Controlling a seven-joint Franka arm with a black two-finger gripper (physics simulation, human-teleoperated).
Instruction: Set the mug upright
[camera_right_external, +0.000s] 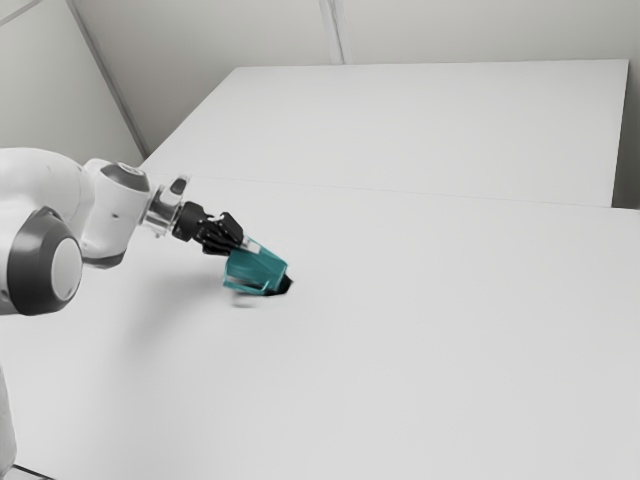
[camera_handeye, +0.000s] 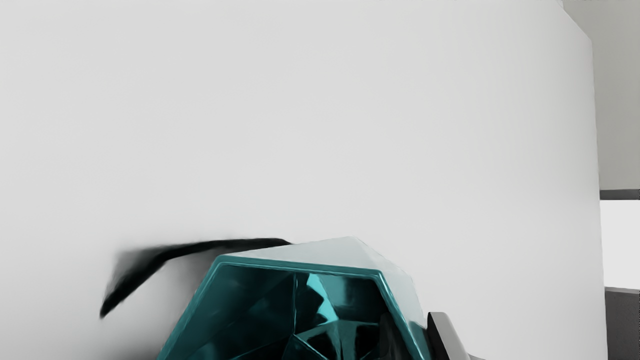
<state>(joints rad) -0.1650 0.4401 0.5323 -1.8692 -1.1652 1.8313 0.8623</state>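
The black two-finger gripper (camera_right_external: 238, 241) is closed on one wall of the teal, faceted, glossy mug (camera_right_external: 256, 268): a dark inner finger (camera_handeye: 393, 340) reaches into the mouth, while a grey-and-black outer finger (camera_handeye: 443, 332) presses from outside. Such a hold makes sense, I judge: a thin wall fits between the fingers more easily than the whole wide body, and the mug can turn with the hand. The wall's slant may be the weak point, since a one-sided pinch could let the heavy end swivel.

The mug leans well over on the white table (camera_right_external: 420, 340) or just above it; I cannot tell whether it touches. Its mouth faces back toward the gripper and its far end points toward the exterior view's right and down, so it is not upright. The white jointed arm (camera_right_external: 95, 205) comes in from the exterior view's left, its hand slanting down, probably to line up with that tipped mouth. Getting the mug upright calls for swinging the mouth upward and seating the base flat before the fingers let go.
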